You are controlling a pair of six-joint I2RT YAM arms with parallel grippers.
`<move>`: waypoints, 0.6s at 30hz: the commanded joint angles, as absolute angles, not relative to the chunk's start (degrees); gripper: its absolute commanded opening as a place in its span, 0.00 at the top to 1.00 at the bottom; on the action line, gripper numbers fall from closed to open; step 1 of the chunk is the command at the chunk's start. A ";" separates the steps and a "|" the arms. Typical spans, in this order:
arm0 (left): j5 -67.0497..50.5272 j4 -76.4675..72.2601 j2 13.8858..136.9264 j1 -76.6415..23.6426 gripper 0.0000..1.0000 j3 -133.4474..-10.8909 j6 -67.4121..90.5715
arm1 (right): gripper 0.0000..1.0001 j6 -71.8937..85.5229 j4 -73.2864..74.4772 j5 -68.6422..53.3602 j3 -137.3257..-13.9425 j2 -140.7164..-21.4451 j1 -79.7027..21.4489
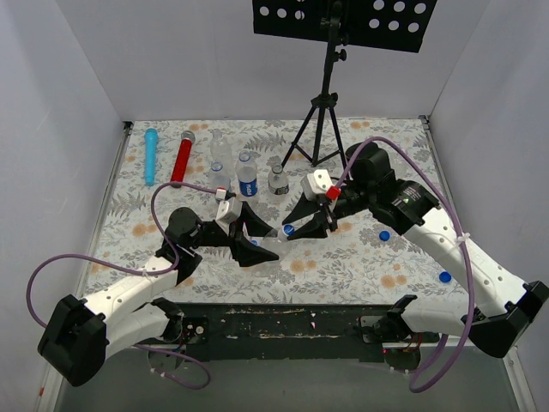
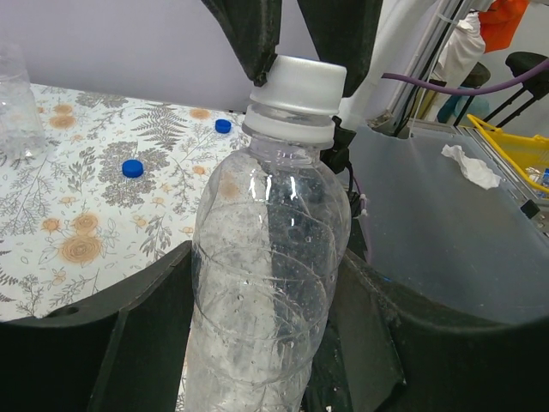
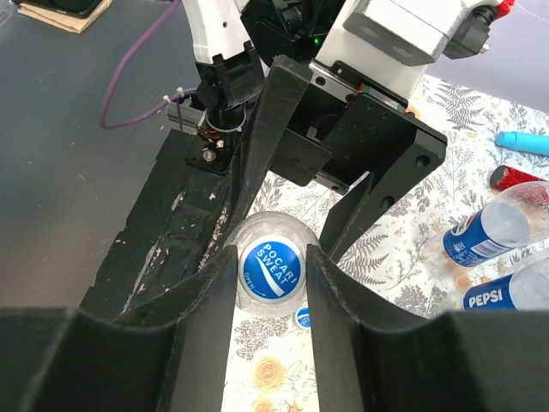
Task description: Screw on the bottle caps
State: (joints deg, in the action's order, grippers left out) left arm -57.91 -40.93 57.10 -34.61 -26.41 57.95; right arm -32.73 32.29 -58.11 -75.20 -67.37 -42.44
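My left gripper is shut on the body of a clear plastic bottle, holding it off the table with its neck tilted towards the right arm. On the neck sits a bottle cap with white sides and a blue printed top. My right gripper has one finger against each side of that cap. From the left wrist view those dark fingers come down onto the cap. In the top view both grippers meet mid-table, left and right.
Loose blue caps lie on the floral mat, and one right under the held bottle. Upright bottles stand behind. A blue cylinder and red cylinder lie back left. A tripod stands at the back.
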 commanded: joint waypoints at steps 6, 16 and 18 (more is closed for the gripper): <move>-54.51 -39.12 54.41 -34.37 0.85 -28.48 55.47 | 0.77 -29.90 29.80 -58.01 -74.36 -67.68 -42.28; -27.10 -30.50 46.94 -34.37 0.87 -26.46 44.40 | 0.85 -8.03 19.07 -32.13 -67.42 -65.13 -49.29; -22.26 -29.97 45.71 -34.37 0.87 -25.93 42.73 | 0.87 3.62 21.16 -14.78 -67.93 -66.70 -52.28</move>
